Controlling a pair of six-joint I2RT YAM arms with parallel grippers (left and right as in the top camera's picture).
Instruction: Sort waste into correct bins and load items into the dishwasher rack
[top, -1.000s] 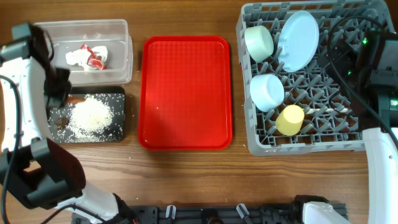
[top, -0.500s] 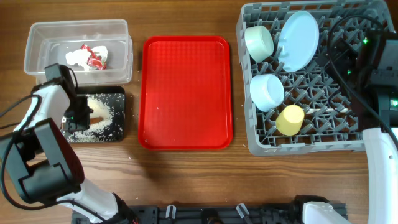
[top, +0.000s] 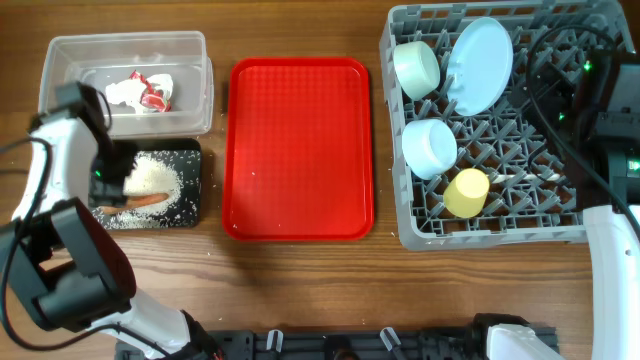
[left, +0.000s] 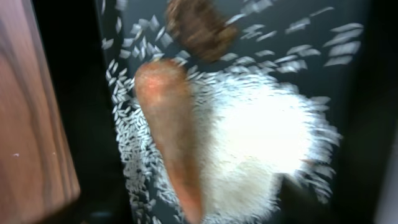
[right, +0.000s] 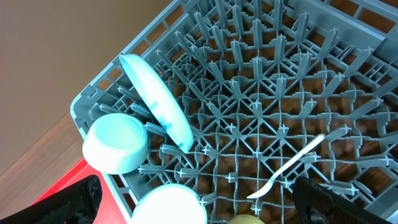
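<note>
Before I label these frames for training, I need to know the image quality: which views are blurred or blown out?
Left wrist view: motion-blurred, the loose rice streaked at its edges and blown out to white at the centre, the carrot soft-edged. Overhead view: sharp and evenly lit across the red tray. Right wrist view: crisp on the dishwasher rack and white spoon.

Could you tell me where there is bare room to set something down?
The red tray, between the black tub and the rack, is bare. Crowded: the rack's left side with plate, bowls, cup, and that tub with rice and carrot.
</note>
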